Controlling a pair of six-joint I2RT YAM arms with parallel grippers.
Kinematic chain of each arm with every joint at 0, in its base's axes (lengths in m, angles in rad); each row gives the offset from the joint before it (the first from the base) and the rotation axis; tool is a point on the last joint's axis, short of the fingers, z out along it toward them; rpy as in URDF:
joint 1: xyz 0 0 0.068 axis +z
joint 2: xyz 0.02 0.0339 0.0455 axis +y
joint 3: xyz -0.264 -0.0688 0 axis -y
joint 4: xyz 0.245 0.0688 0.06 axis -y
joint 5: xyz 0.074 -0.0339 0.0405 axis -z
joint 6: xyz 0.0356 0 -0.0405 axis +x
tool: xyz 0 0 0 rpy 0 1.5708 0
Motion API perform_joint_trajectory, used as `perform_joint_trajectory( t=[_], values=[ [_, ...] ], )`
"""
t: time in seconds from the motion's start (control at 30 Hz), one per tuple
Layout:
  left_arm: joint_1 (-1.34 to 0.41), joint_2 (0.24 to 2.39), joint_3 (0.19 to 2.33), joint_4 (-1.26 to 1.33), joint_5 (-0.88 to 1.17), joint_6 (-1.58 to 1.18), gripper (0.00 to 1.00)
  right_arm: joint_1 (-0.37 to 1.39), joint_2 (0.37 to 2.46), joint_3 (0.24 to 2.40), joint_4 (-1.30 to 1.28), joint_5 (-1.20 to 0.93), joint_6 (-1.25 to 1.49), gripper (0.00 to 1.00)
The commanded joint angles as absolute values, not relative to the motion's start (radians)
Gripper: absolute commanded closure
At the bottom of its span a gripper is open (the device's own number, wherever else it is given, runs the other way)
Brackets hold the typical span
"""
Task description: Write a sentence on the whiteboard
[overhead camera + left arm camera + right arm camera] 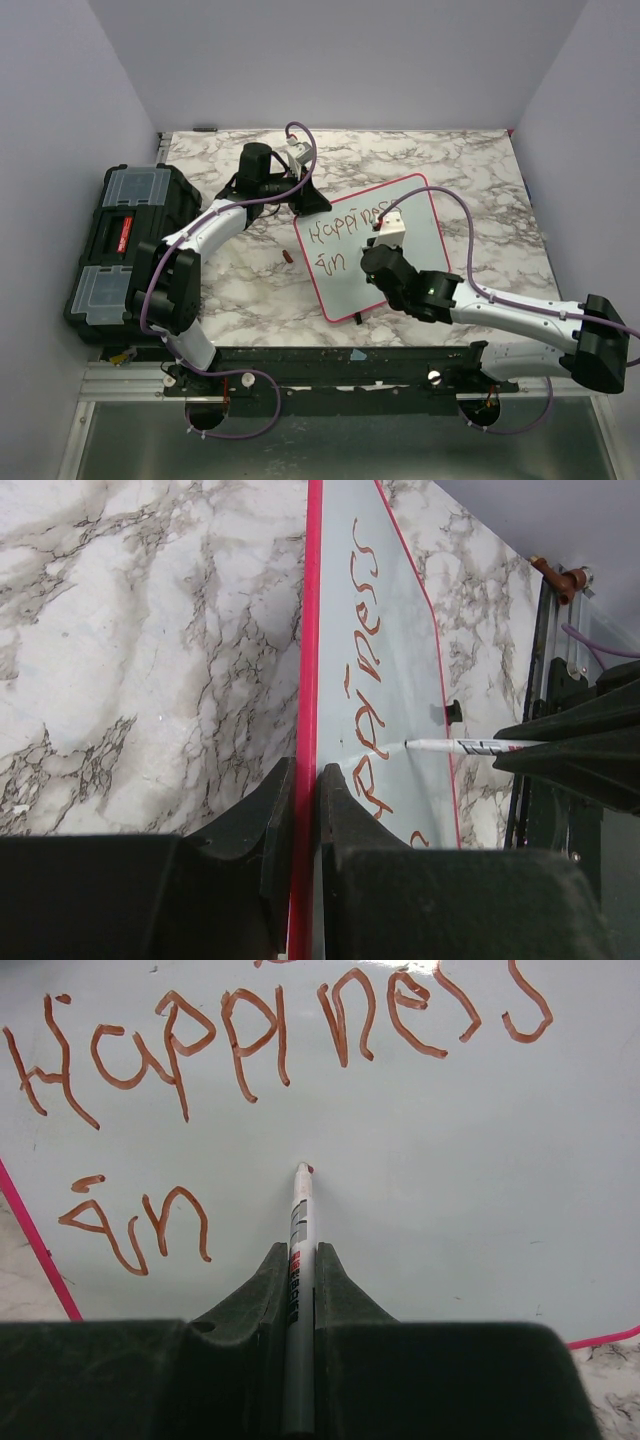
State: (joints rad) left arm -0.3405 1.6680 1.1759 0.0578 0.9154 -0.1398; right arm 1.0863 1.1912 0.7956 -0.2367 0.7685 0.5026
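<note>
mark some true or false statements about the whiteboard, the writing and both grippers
1. The right gripper grips a marker whose tip is at the whiteboard. True.
2. The left gripper hangs open above the table. False: it is shut on the whiteboard's pink frame.
3. The sentence has "in Simplicity" as its second line. False: only "in" stands under "Happiness".
4. A black toolbox lies to the left of the whiteboard. True.
5. The lettering is blue. False: it is red-brown.
</note>
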Motion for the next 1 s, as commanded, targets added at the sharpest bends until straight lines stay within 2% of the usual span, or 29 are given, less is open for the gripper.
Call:
perform_joint_trajectory(
  t=[0.0, 0.47, 0.97],
  values=[
    [-0.339, 1.666, 1.204, 0.087, 0.864, -0.080, 1.00, 1.083, 1.209, 0.818, -0.195, 0.737, 0.485, 0.99],
    [-0.337, 1.664, 1.204, 0.088, 0.865, -0.077, 1.00, 1.084, 1.202, 0.783, -0.233, 0.611, 0.505, 0.99],
    [-0.337, 1.662, 1.203, 0.087, 0.866, -0.078, 1.00, 1.084, 1.149, 0.767, -0.383, 0.716, 0.573, 0.99]
  ],
)
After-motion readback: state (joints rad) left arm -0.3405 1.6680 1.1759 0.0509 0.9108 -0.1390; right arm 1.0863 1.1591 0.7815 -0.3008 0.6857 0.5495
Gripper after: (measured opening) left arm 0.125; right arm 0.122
